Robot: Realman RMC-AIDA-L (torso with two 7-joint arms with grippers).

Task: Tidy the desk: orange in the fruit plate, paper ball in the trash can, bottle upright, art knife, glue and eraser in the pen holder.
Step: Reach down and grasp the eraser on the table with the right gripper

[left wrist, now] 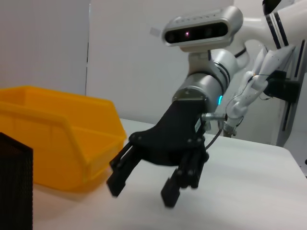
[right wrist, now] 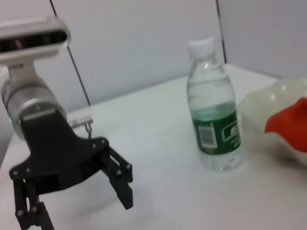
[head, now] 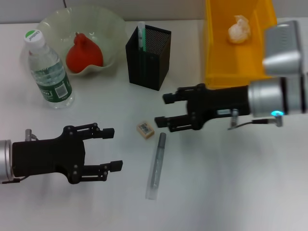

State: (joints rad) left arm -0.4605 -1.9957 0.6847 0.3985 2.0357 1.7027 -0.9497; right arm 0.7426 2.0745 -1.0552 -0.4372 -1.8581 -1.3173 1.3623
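Observation:
My right gripper [head: 162, 109] hangs open over the table, just right of the small tan eraser [head: 145, 130]. The grey art knife [head: 156, 166] lies lengthwise below the eraser. My left gripper [head: 114, 148] is open near the front left, with nothing in it. The bottle [head: 48, 72] stands upright at the back left. An orange-red fruit [head: 84, 53] rests in the glass fruit plate [head: 108, 24]. A glue stick [head: 141, 36] stands in the black mesh pen holder [head: 148, 57]. The paper ball [head: 239, 29] lies in the yellow trash can [head: 216, 57].
The left wrist view shows the right gripper [left wrist: 140, 192] open beside the yellow bin [left wrist: 57, 139] and the pen holder's corner [left wrist: 14, 187]. The right wrist view shows the left gripper [right wrist: 79, 211], the bottle [right wrist: 213, 110] and the fruit plate [right wrist: 273, 103].

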